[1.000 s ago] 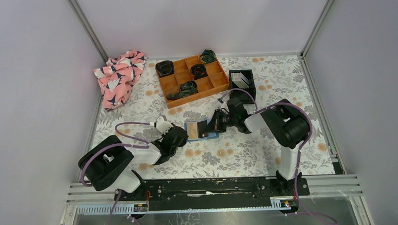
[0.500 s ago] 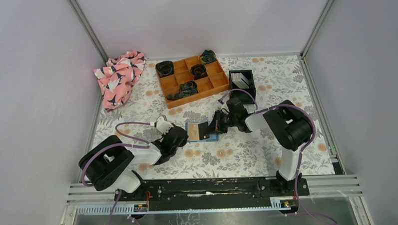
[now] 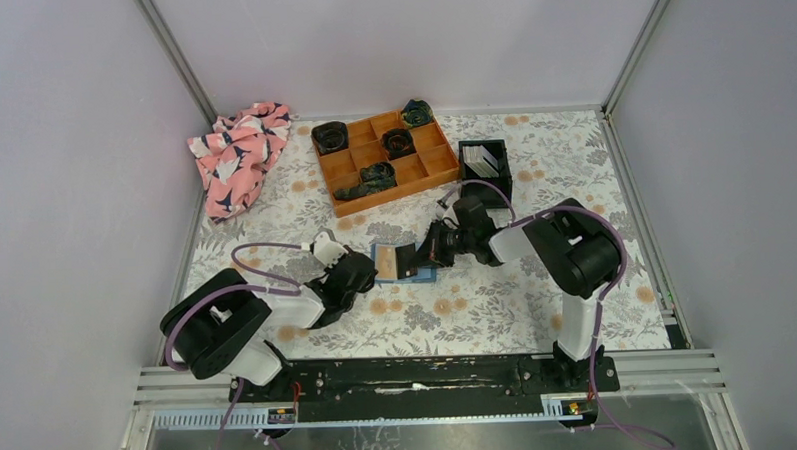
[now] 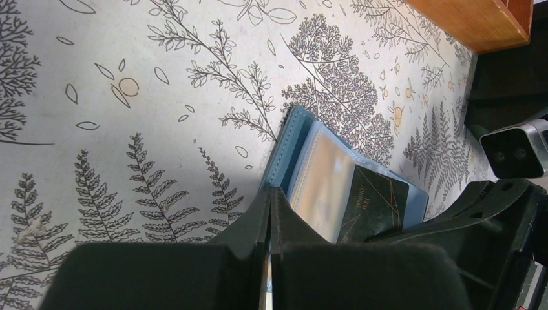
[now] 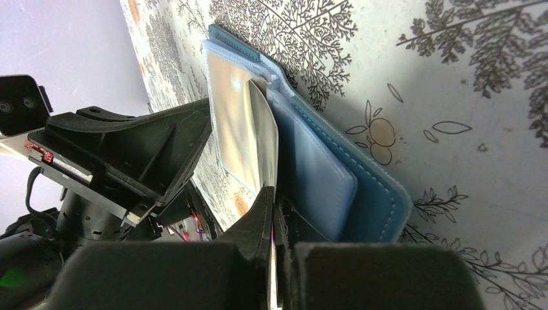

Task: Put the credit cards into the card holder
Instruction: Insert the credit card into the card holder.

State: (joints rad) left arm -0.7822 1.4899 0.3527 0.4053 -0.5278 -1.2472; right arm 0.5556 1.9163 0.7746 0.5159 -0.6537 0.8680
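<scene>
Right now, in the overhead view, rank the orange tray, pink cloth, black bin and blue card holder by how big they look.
1. orange tray, largest.
2. pink cloth, slightly smaller.
3. black bin and card holder: look alike, and the holder is partly covered, so no ranking.

A floral worktop (image 3: 497,302) carries a crumpled pink cloth (image 3: 240,155) at its far left corner. An orange tray (image 3: 437,162) lies at the far middle, with dark items (image 3: 330,136) in four compartments. A black bin (image 3: 502,163) sits just right of it.
</scene>
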